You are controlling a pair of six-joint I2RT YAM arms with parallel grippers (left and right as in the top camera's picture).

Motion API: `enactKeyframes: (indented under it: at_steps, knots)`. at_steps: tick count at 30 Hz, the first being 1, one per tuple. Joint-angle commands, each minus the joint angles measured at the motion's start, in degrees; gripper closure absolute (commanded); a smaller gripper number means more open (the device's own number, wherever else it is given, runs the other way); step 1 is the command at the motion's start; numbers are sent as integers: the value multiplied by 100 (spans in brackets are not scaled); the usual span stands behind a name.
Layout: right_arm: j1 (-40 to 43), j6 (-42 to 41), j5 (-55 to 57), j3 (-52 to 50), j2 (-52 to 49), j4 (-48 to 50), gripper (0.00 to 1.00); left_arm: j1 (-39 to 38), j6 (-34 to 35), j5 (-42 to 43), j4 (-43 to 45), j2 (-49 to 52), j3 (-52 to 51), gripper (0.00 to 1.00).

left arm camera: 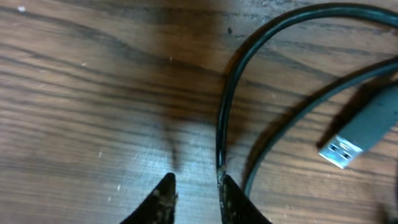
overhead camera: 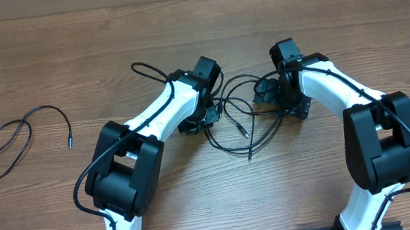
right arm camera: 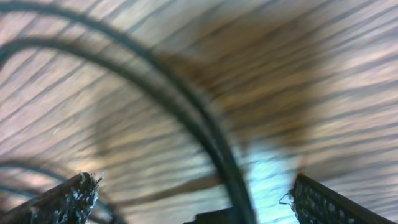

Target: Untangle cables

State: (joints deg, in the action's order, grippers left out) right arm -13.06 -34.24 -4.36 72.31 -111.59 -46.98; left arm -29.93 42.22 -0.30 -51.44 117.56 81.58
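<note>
The tangled cables [overhead camera: 240, 123] lie in loose black loops on the wood between my two arms. In the left wrist view, one cable [left arm camera: 227, 106] curves down and touches the inner edge of the right fingertip [left arm camera: 231, 193]. My left gripper [left arm camera: 196, 185] shows a narrow gap of bare wood between its tips. A silvery-ended plug [left arm camera: 357, 134] lies to its right. My right gripper [right arm camera: 196, 196] stands wide open, with a blurred cable [right arm camera: 205, 134] running between its fingers, ungripped. Seen from overhead, the left gripper [overhead camera: 212, 114] and right gripper [overhead camera: 271, 93] flank the tangle.
A separate thin black cable [overhead camera: 18, 133] lies in a loose curve at the table's far left. Both arms' bases [overhead camera: 120, 176] stand near the front edge. Bare wood stretches behind the grippers.
</note>
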Motion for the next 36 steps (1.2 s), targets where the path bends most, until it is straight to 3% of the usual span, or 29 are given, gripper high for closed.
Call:
enactKeyframes:
  at_steps: [1,3,11,19,20,23,26,31,36]
  knots:
    - [35,-15,-1021,17,20,-293,0,-46,136,-111,96,-11,-195,85]
    - [96,26,-1259,125,26,-376,0,-46,133,-114,94,-11,-197,96]
    - [192,1781,-1912,1178,37,-1963,0,22,-293,-330,94,-11,-197,96]
    - [184,1845,-1873,1250,35,-1808,0,332,-350,-376,-52,-11,-201,96]
    - [184,1749,-1967,1250,35,-1746,4,389,-367,-372,-81,-11,-208,95]
    - [72,1757,-2188,1233,35,-1587,49,533,-457,-264,-39,-11,-286,95]
    - [-138,1762,-2096,1191,35,-1434,75,621,-894,271,125,-11,-382,88]
    - [-658,1757,-1624,946,35,-990,76,669,-1696,1355,380,-2,-424,61]
    - [-975,1757,-1414,623,35,-564,71,669,-1910,1919,415,-2,-424,56]
